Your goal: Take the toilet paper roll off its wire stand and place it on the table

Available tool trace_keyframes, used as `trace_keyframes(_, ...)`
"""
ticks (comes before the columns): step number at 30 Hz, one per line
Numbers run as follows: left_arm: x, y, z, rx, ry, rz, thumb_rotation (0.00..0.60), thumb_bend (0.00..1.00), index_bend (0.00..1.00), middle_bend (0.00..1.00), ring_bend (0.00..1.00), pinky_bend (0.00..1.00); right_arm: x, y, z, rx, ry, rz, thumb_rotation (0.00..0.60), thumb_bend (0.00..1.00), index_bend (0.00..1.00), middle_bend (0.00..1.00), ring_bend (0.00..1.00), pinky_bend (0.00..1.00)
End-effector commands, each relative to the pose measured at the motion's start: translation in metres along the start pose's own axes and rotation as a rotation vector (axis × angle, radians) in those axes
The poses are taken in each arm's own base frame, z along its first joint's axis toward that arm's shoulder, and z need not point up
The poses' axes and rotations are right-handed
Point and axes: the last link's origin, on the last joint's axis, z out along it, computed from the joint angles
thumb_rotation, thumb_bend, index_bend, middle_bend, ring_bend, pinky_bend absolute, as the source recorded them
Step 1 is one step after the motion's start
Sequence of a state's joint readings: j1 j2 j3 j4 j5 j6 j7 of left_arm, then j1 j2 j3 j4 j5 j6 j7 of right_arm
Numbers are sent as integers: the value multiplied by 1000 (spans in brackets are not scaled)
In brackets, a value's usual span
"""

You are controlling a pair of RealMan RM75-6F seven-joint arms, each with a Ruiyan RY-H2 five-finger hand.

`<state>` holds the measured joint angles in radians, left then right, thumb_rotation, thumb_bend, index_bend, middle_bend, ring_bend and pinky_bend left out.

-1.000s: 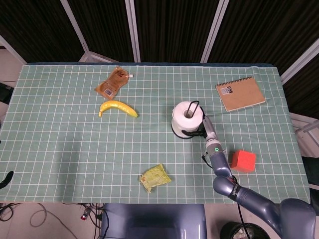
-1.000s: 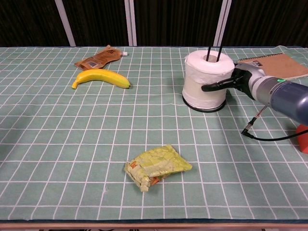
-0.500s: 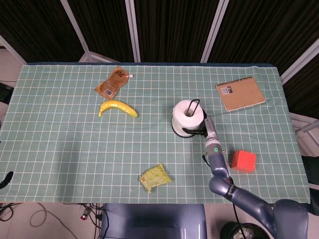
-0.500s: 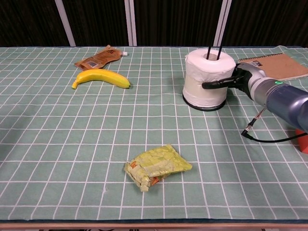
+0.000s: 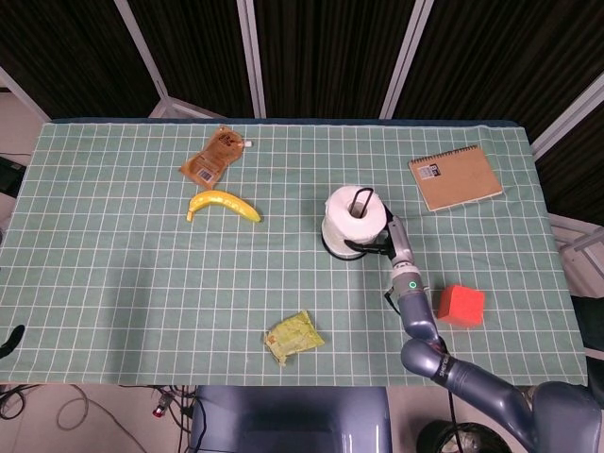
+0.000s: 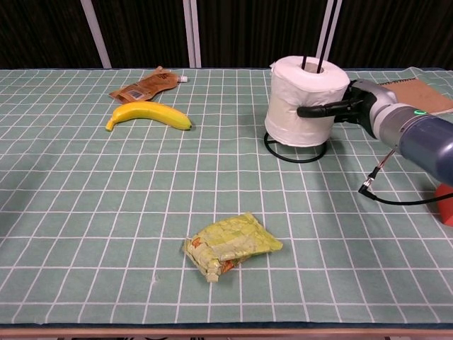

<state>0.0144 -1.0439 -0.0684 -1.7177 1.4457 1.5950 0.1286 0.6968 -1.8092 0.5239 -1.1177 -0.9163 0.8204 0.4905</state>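
The white toilet paper roll (image 6: 304, 99) (image 5: 351, 222) is lifted a little above the round base of its black wire stand (image 6: 291, 151), with the stand's two upright wires (image 6: 317, 32) still passing through its core. My right hand (image 6: 347, 108) (image 5: 387, 239) grips the roll from its right side, fingers wrapped around the front. The stand's base ring (image 5: 338, 251) peeks out below the roll in the head view. My left hand is just visible at the far left edge of the head view.
A banana (image 6: 148, 115) and a brown pouch (image 6: 145, 85) lie at the far left. A crumpled yellow-green packet (image 6: 230, 246) sits near the front. A spiral notebook (image 5: 456, 176) lies far right, a red cube (image 5: 461, 305) by my right forearm. A thin black cable (image 6: 396, 198) trails under the arm.
My right hand has raised the roll along the wires; the stand's base ring, covered before, now shows beneath it. The roll hardly shifted sideways.
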Motion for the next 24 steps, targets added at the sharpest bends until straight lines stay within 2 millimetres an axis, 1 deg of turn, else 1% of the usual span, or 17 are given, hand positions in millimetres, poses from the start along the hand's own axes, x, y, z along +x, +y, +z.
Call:
trace_keyframes(1, 0, 0, 0, 3, 0, 0, 600, 230, 104, 0, 0, 0, 12, -15, -7, 38, -6, -7, 600, 0, 260, 290, 388, 292)
trace_keyframes(4, 1, 0, -1, 2, 3, 0, 600, 230, 104, 0, 0, 0, 20, -31, -13, 70, -19, -5, 600, 0, 260, 289, 389, 292)
trace_keyframes(7, 0, 1, -1, -1, 3, 1, 600, 230, 104, 0, 0, 0, 31, -54, -19, 109, -29, -14, 600, 0, 260, 289, 389, 292)
trace_keyframes(12, -1, 3, -3, -7, 2, 5, 600, 230, 104, 0, 0, 0, 53, -96, -31, 171, -30, -51, 600, 0, 261, 289, 389, 292)
trace_keyframes(13, -1, 4, -3, -7, 1, 6, 600, 230, 104, 0, 0, 0, 60, -110, -35, 191, -26, -62, 600, 0, 261, 289, 389, 292)
trace_keyframes(16, -1, 5, -3, -10, -1, 8, 600, 230, 104, 0, 0, 0, 73, -137, -43, 226, -15, -82, 600, 0, 262, 289, 389, 292)
trace_keyframes(18, -2, 5, -3, -11, -1, 9, 600, 230, 104, 0, 0, 0, 83, -155, -49, 243, -8, -92, 600, 0, 265, 290, 389, 292)
trace_keyframes(19, -2, 5, -3, -11, -1, 10, 600, 230, 104, 0, 0, 0, 92, -168, -53, 252, 4, -102, 600, 0, 267, 290, 388, 292)
trace_keyframes(23, -2, 6, -3, -11, -1, 11, 600, 230, 104, 0, 0, 0, 115, -197, -63, 258, 45, -114, 600, 0, 268, 290, 389, 292)
trace_keyframes(24, -2, 6, -3, -12, -1, 11, 600, 230, 104, 0, 0, 0, 124, -206, -67, 256, 57, -117, 600, 0, 268, 290, 388, 292)
